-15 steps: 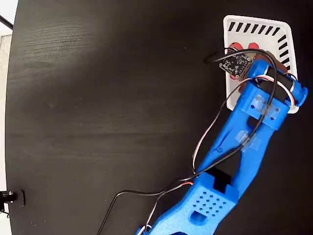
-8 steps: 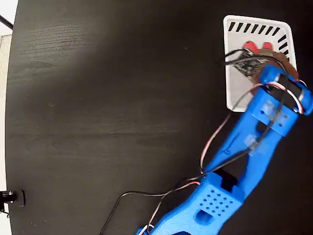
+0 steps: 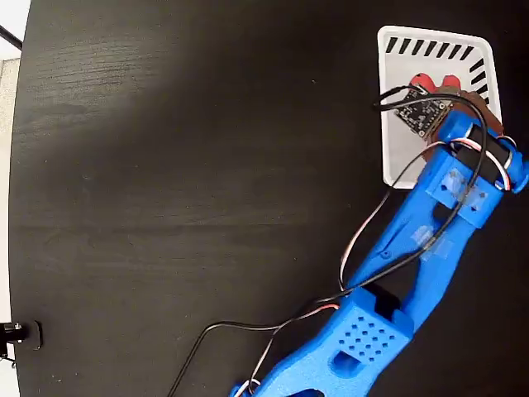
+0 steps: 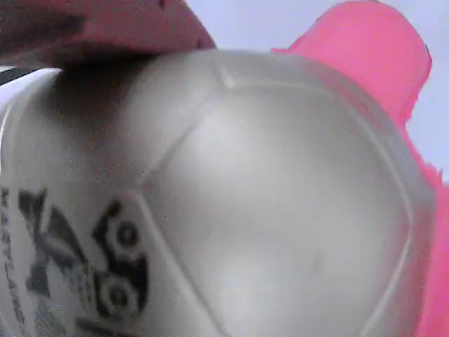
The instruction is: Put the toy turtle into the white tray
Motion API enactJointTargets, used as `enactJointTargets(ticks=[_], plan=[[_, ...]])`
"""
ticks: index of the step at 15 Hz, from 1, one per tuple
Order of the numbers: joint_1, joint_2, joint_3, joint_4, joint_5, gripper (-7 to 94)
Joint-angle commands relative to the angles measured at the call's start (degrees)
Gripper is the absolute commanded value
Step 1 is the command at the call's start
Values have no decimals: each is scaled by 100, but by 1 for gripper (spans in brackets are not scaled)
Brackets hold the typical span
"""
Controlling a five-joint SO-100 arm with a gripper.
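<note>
One dark table point(image 3: 182, 190) is carrying one blue arm point(image 3: 413, 248), reaching over the single white tray point(image 3: 430, 41). One toy turtle point(image 4: 266, 210) is sitting right under the fingers, over the tray; whether they are gripping it I cannot tell. It looks soft and light, best pinched across the domed shell.

The table point(image 3: 165, 165) looked like black-stained wood, matt, with a fine grain catching pale light toward the upper left of the fixed view. The white tray point(image 3: 393, 157) at the upper right and the blue arm point(image 3: 413, 240) both read as hard plastic, the arm with a slightly rough, printed-looking finish. In the wrist view the toy turtle point(image 4: 280, 210) filled the frame with a smooth, softly sheened shell bearing a black print, edged in pink rubbery-looking material.
</note>
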Motion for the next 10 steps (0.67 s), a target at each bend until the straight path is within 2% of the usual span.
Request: enactJointTargets(ticks=[1,7,10], plan=[[53,281,-396,26,0,48],[44,290,-255,0,-70,51],[44,281,-237,-9,-44,56]])
